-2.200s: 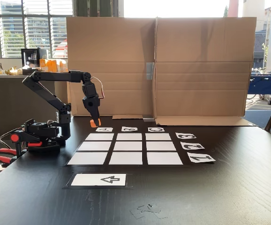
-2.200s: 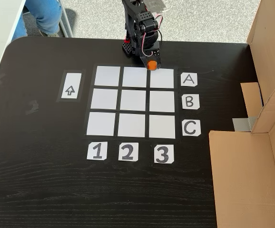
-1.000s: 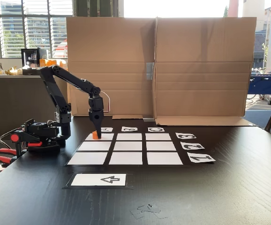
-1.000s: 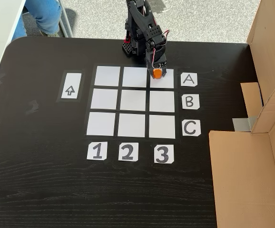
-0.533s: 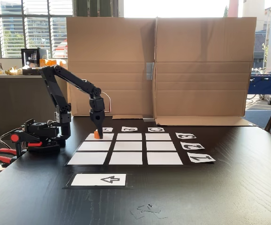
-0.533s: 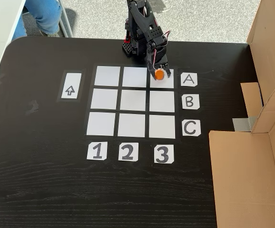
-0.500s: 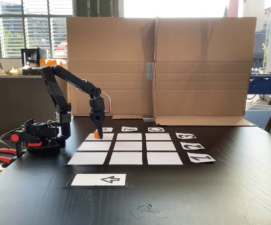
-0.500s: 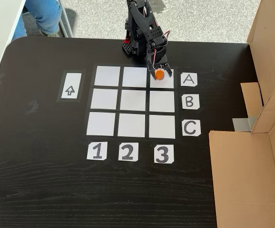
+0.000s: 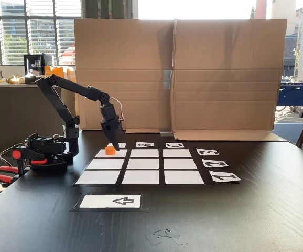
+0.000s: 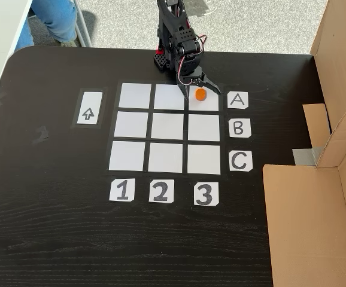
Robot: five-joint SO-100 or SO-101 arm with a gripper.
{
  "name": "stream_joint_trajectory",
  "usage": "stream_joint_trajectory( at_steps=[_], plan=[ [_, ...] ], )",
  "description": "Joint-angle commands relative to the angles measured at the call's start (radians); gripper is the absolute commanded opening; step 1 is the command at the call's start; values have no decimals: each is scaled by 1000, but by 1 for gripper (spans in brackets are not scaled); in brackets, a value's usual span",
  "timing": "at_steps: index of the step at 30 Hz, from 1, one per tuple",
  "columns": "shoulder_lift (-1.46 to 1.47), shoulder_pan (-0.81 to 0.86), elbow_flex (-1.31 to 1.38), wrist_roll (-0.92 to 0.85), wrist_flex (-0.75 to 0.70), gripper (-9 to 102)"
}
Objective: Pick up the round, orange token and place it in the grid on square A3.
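Lifting off token (image 10: 200,94), pincer (image 10: 197,88) now agape

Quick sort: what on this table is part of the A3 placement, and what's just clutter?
In play:
- small orange plastic token, resting on white corner cell A3
- three-by-three white grid
- black gripper, open

Lying about:
- white arrow card
- brown cardboard screen

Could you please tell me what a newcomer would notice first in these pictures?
The bright orange token sits on the white corner square beside label A. The black arm's gripper hangs just above it, fingers spread. Big cardboard walls back the black table.
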State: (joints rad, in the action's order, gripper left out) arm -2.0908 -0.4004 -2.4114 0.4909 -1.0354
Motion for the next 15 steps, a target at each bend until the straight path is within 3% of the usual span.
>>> stream_joint_trajectory(
  at_steps=[1,6,11,15],
  plan=[
    [-95,86,86,37,-26,55],
    [-218,264,193,132,-5,55],
    [-319,446,273,307,176,50],
    [-397,629,334,413,241,47]
  ],
)
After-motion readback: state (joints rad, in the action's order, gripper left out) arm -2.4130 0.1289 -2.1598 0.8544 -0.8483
